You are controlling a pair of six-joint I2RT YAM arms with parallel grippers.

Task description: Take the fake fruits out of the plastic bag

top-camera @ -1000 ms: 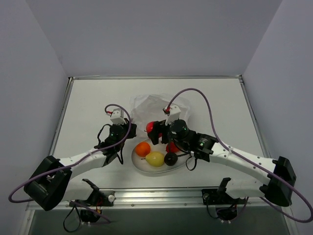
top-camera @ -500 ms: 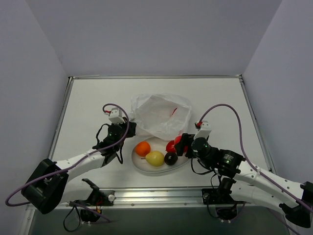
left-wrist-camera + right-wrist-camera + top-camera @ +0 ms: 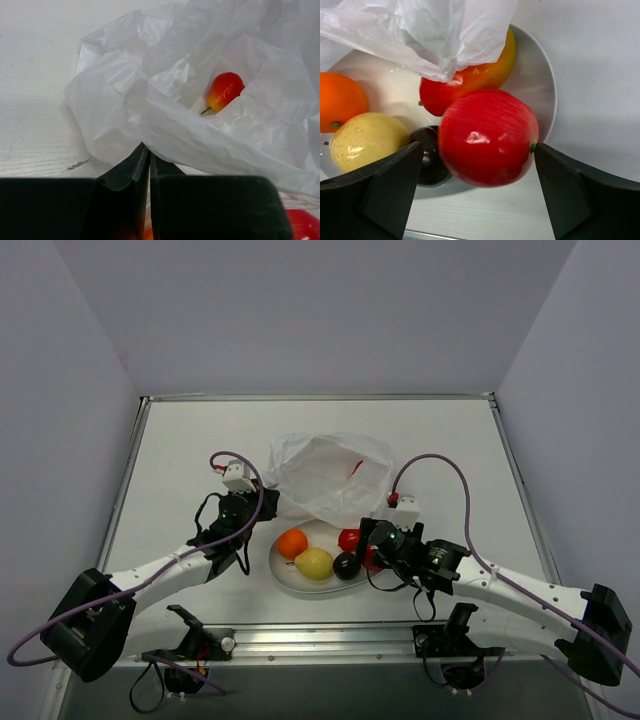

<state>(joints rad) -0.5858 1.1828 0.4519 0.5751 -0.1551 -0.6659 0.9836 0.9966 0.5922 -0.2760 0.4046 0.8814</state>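
Left gripper: pinching plastic bag edge, anchoring it | right gripper: fingers wide, red apple between them over plate (no grip evident)

Right wrist: plum mostly behind red round fruit; elongated fruit covered from 11 o'clock by plastic bag; orange clipped at 9 o'clock edge. Left wrist: small red fruit has its 5 o'clock side behind a bag fold; red fruit clipped at 5 o'clock corner, can't tell which. Top view: right gripper fingertips too small to make out.
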